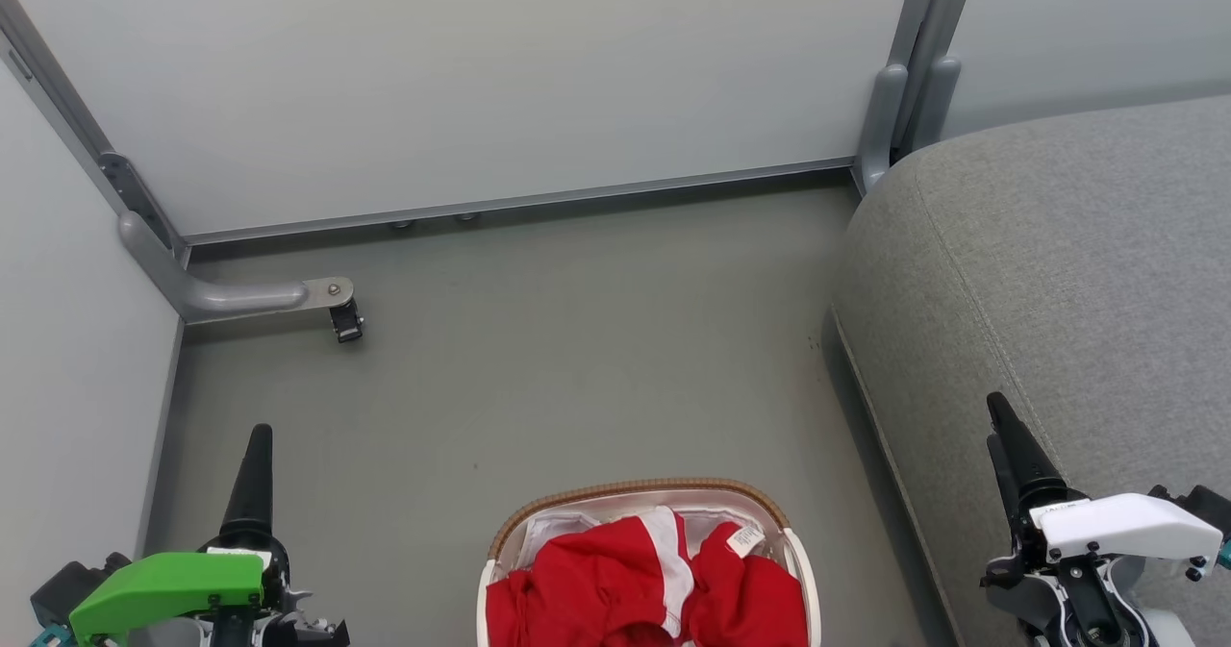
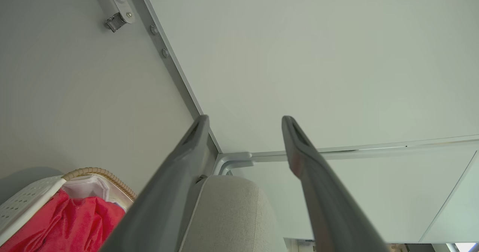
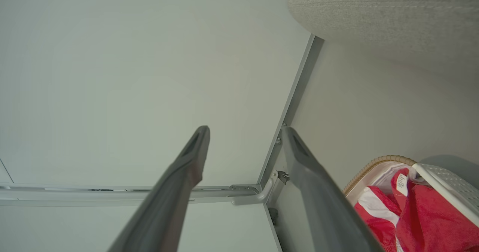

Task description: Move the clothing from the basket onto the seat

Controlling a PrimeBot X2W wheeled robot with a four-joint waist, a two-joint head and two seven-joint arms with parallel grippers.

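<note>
Head view: clothing (image 1: 577,580) heaped in basket (image 1: 635,486) on floor (image 1: 577,339); seat (image 1: 1058,272) just beside, at right.
Left wrist view: left gripper (image 2: 245,119) spread wide, holding nothing.
Right wrist view: right gripper (image 3: 245,128) likewise spread wide, nothing held, apart from basket.

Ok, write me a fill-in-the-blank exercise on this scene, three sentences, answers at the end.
1. The clothing in the basket is white and ____.
2. The left gripper and the right gripper both have their jaws ____.
3. Seen from the head, the grey seat lies on the robot's ____ side.
Missing words: red; open; right.
</note>
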